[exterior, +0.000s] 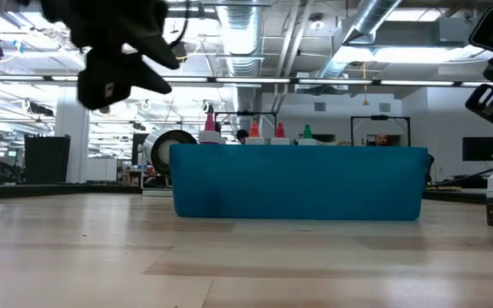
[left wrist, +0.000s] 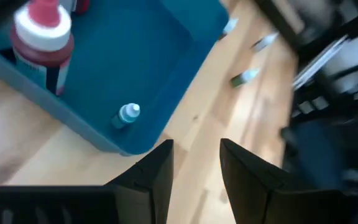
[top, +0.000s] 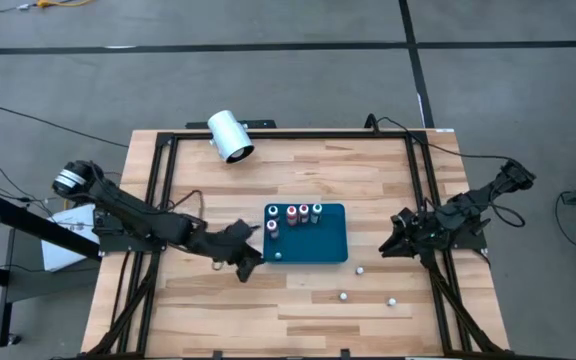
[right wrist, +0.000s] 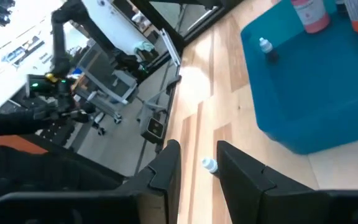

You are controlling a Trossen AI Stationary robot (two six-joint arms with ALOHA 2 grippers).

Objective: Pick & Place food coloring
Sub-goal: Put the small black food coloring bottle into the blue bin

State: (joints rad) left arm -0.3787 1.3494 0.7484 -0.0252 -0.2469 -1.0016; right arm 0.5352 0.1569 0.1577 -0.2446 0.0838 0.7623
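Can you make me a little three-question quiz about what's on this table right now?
1. True or false: every food coloring bottle is inside the teal tray.
2. How many small bottles lie on the bare wood outside the tray? A) none B) three C) seven
3. Which gripper is closer to the tray?

Key:
1. False; some lie loose on the table.
2. B: one, another and a third.
3. The left gripper, near the tray's corner; the right gripper waits farther off.
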